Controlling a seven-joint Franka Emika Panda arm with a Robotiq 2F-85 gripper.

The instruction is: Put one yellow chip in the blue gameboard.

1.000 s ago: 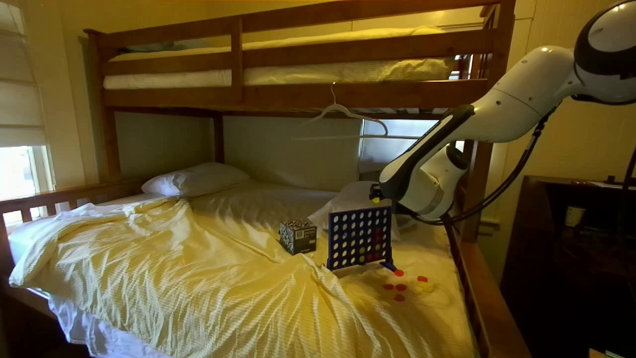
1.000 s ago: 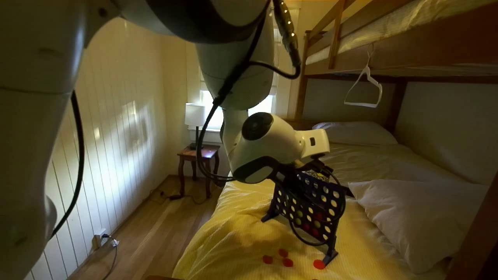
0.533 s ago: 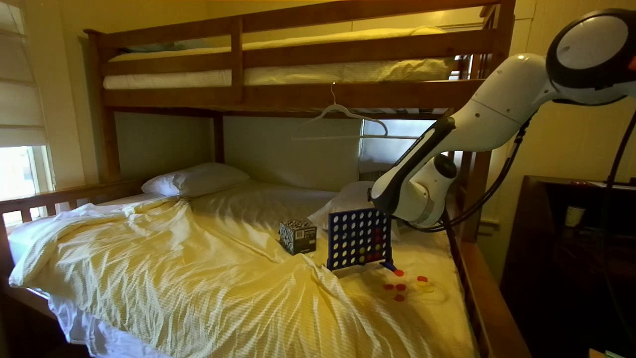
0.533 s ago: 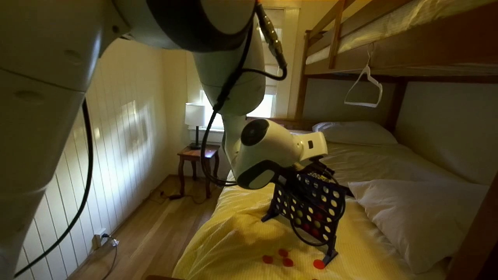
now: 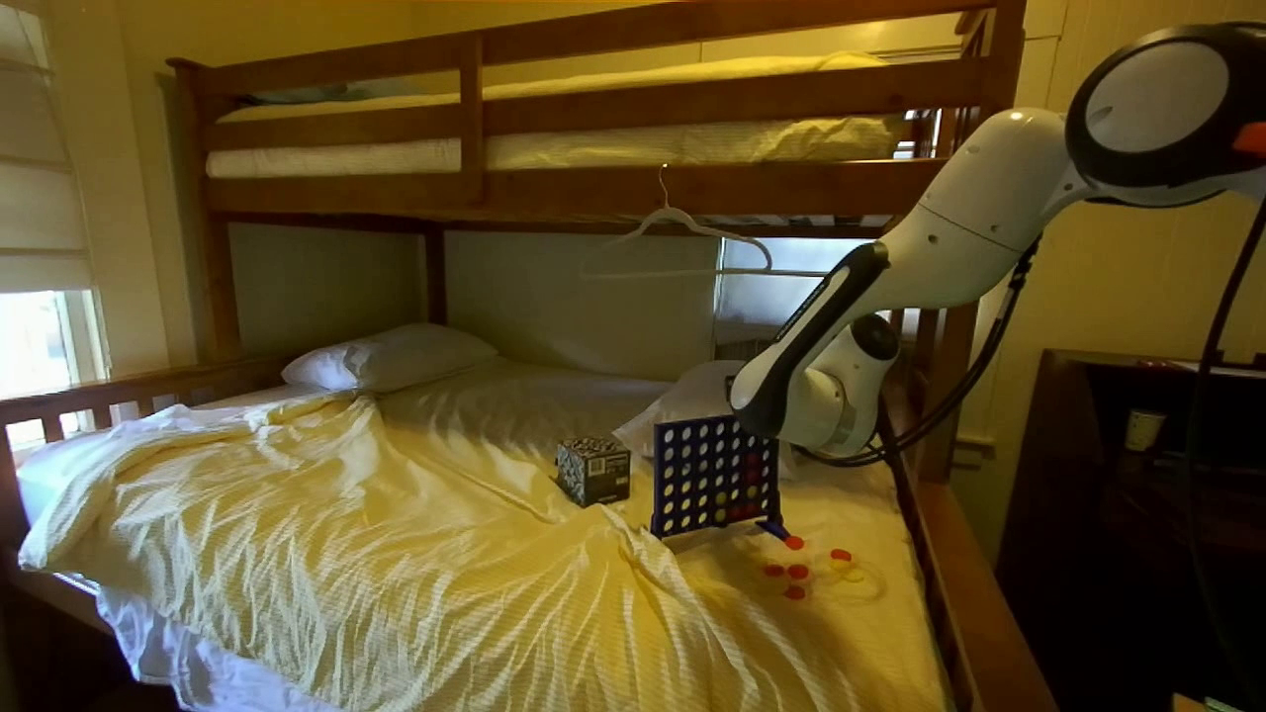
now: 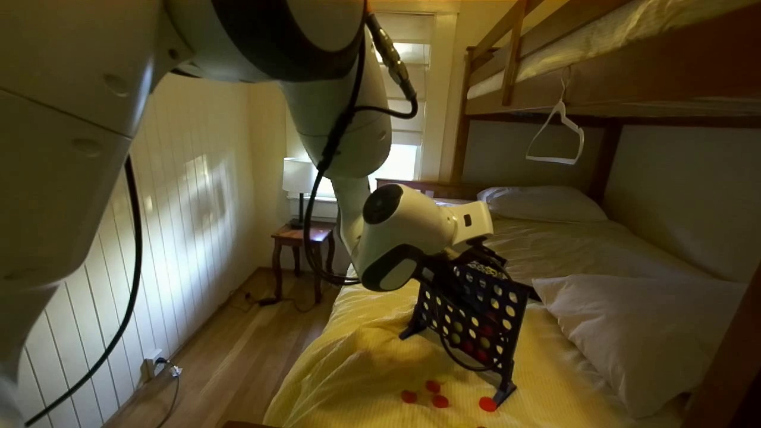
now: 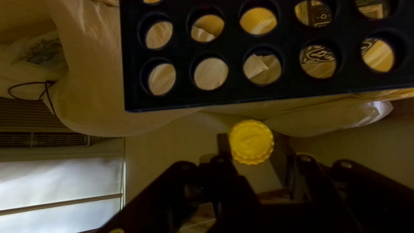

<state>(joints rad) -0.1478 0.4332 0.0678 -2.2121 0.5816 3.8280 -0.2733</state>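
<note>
The pincer was clamped on a yellow chip, close to the top edge of the blue gameboard, which stood upright on the rumpled surface; red chips (I counted five) lay scattered nearby.

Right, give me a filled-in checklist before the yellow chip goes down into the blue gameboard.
1. Yellow chip held between the jaws: ok.
2. Blue gameboard standing upright: ok.
3. Chip clear of the board's top edge: ok, a gap shows in the wrist view.
4. Chip's flat face turned like the board's: looks ok.
5. Top-row holes shown in the wrist view chip-free: ok.
6. Chip squarely over one column: cannot tell; depth is unclear.
</note>
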